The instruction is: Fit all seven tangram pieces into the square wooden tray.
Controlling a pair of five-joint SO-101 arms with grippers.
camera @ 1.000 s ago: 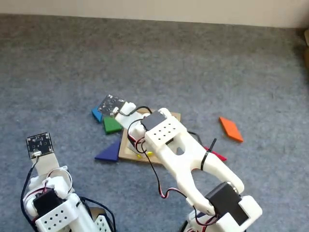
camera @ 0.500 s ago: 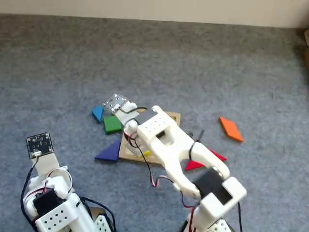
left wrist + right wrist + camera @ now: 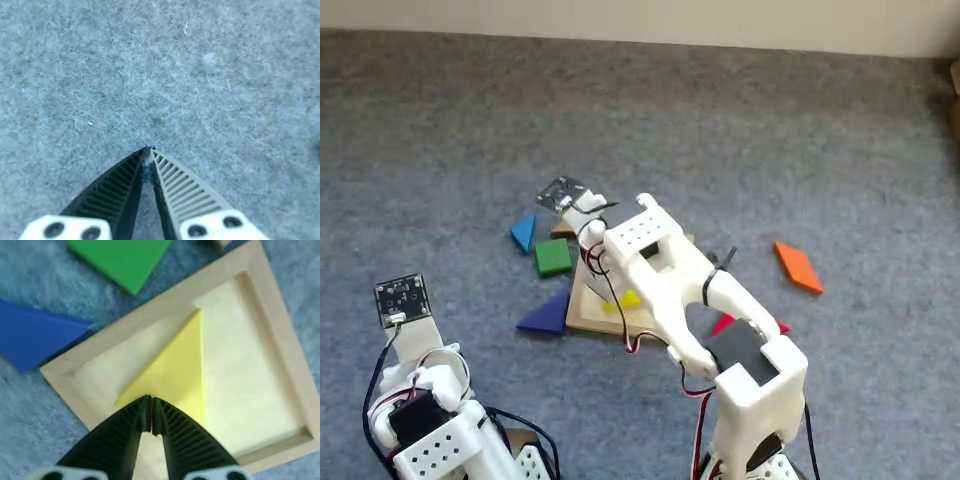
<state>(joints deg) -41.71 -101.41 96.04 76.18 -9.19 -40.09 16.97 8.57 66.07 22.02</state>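
Grey carpet point(image 3: 770, 130); your tray point(image 3: 588, 318) holds a yellow triangle point(image 3: 626, 298), green square point(image 3: 552, 257) at its ten o'clock; left pincer point(image 3: 149, 152) and right pincer point(image 3: 151, 405) closed, empty.

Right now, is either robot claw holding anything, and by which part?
No, nothing is held. The right gripper is shut empty, its tips over the yellow triangle lying in the tray. The left gripper is shut empty above carpet.

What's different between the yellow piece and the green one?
The yellow piece is a triangle; the green piece is a square. The yellow piece lies inside the wooden tray, while the green piece sits on the carpet outside it. The right gripper, jaws shut, points at the yellow piece, not the green piece. Both lie flat.
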